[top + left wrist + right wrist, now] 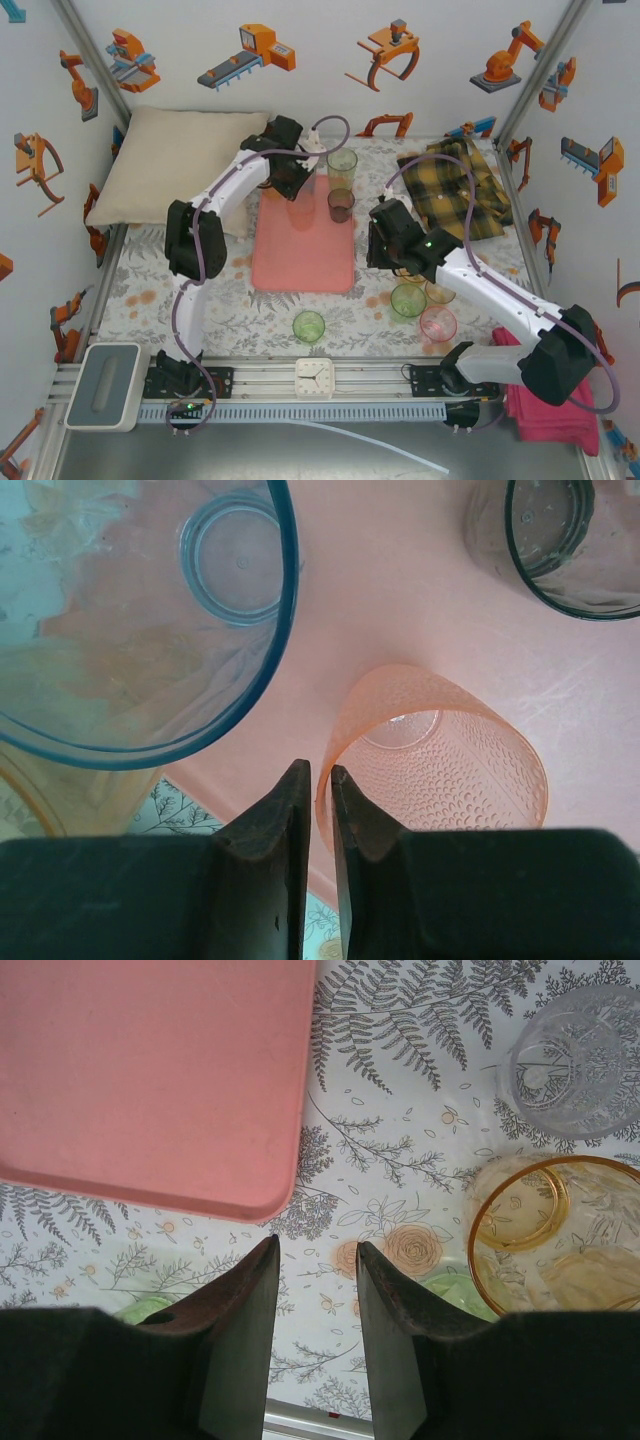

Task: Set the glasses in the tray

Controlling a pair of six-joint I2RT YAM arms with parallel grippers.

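**Top view:** the tray (303,262) lies at the centre of the bench (230,320); the left gripper (298,192) is lowered over its twelve o'clock end, at an orange tumbler (300,213); a smoky tumbler (340,206) stands at that tumbler's three o'clock; a tall green tumbler (342,165) stands at the tray's one o'clock corner. Off the tray, a near green tumbler (308,326) stands at its six o'clock; a right green tumbler (407,300), an amber tumbler (441,291) and a pink tumbler (437,323) are grouped at its four o'clock, just beside the right gripper (383,262).

**Left wrist view:** the jaws stand almost together astride the orange tumbler's rim, one inside the wall and one outside; a sliver of gap shows, so it cannot be told whether they pinch or merely straddle; the tumbler is upright on the tray; a blue tumbler (150,620) stands at ten o'clock.

**Right wrist view:** the jaws are parted with nothing between them, above the bench beside the tray's corner; the amber tumbler lies at three o'clock and a pale tumbler (580,1055) at one o'clock.

**Handling, as judged:** the tumblers look light, thin-walled, stiff and smooth; likely slippery and easily tipped; whether they are breakable cannot be told. The best hold is a pinch on the rim wall, lifted straight up; a grip across the body risks slipping.
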